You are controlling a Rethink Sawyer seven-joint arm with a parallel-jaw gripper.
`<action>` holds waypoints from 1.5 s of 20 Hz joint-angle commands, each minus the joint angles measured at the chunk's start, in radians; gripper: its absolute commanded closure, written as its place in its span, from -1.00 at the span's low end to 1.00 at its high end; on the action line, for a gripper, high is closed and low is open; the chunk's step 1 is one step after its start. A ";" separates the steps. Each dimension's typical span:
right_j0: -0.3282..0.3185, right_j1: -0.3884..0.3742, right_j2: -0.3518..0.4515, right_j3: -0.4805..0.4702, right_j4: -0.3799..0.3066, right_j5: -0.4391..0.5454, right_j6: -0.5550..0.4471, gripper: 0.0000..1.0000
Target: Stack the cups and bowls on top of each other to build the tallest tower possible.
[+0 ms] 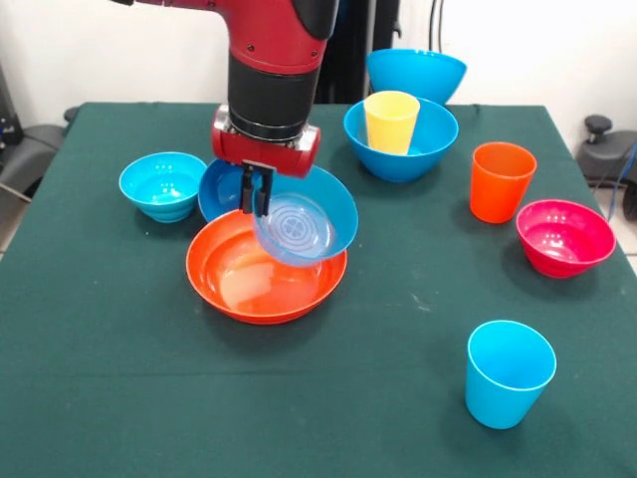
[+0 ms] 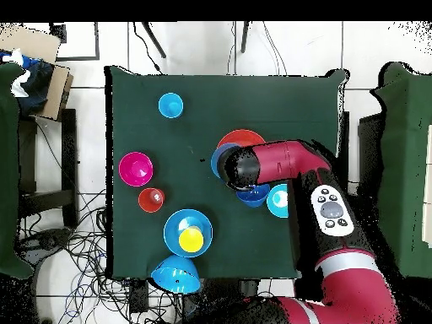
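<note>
We see glossy, smooth plastic on the wide orange bowl [image 1: 264,279], the medium light blue bowl [image 1: 309,224], the magenta-red bowl [image 1: 564,237] and the yellow cup [image 1: 390,121]. The tabletop [image 1: 149,349] wears matt dark green cloth. The arm's red shell [image 1: 269,30] shines smoothly.

Tilted light blue bowl [image 1: 304,224] held over the upright wide orange bowl [image 1: 266,274].

Orange bowl [image 1: 264,284], blue bowl [image 1: 311,214] w/ rings, yellow cup [image 1: 390,121], green table [image 1: 149,398].
</note>
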 commanded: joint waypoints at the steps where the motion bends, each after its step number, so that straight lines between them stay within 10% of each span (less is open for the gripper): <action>1: 0.042 0.073 0.060 0.023 -0.087 -0.082 -0.124 1.00; 30: 0.066 0.112 0.041 -0.019 -0.091 -0.122 -0.116 1.00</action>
